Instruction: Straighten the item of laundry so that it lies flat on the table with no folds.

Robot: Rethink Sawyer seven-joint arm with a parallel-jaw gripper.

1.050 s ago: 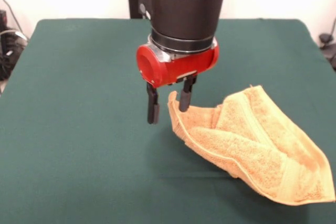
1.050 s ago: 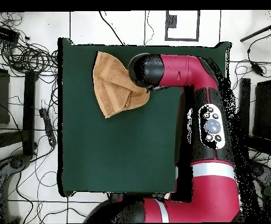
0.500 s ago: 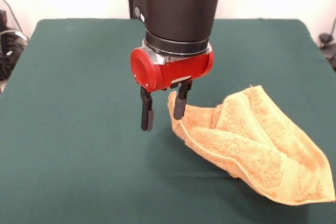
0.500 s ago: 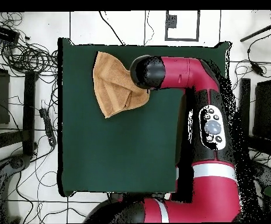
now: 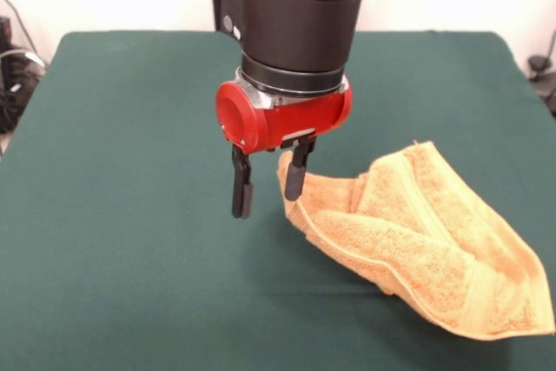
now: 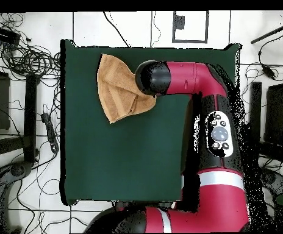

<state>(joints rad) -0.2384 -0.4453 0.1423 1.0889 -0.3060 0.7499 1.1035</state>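
The orange-tan towel (image 5: 426, 241) lies folded over itself at the right front of the green table (image 5: 122, 215); one corner stands up at its left end. In the overhead view the towel (image 6: 114, 91) sits near the table's top left corner, and the arm's head covers its right corner. My gripper (image 5: 267, 182) hangs open just left of the raised corner. Its right finger (image 5: 295, 178) stands in front of that corner, and the left finger (image 5: 241, 193) hangs over bare felt. Nothing is held.
In the overhead view the red arm (image 6: 220, 134) runs along the table's right side. Cables (image 6: 28, 58) and gear lie on the floor to the left, off the table.
The gripper has shifted a little to the left and slightly lower in the front view, staying open. The towel has not moved.
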